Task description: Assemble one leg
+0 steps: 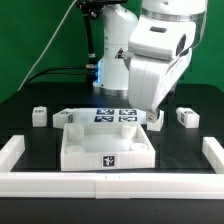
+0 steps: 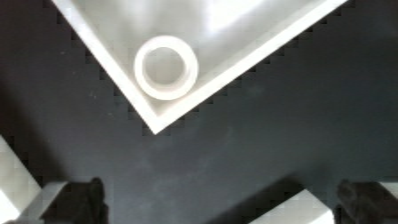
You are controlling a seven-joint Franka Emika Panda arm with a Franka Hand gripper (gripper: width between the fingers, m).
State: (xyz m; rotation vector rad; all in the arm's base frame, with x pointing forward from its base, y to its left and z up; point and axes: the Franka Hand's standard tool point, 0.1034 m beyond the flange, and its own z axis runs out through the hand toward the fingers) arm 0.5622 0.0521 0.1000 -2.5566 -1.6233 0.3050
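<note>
The large white square panel (image 1: 105,147) lies in the middle of the table. In the wrist view one of its corners with a round hole (image 2: 166,65) shows. Small white legs with square markers stand behind it: two at the exterior view's left (image 1: 40,116) (image 1: 68,118) and one at the right (image 1: 186,117). A fourth small white piece (image 1: 156,120) sits under the arm by the panel's back right corner. My gripper (image 2: 217,202) hangs low over the dark table just off that corner. Its fingers (image 2: 71,203) stand wide apart and hold nothing. A white edge (image 2: 317,212) shows beside one finger.
The marker board (image 1: 115,114) lies behind the panel. White border walls run along the exterior view's left (image 1: 14,152), front (image 1: 110,186) and right (image 1: 212,155). The arm's bulky body (image 1: 160,50) hides most of the gripper in the exterior view.
</note>
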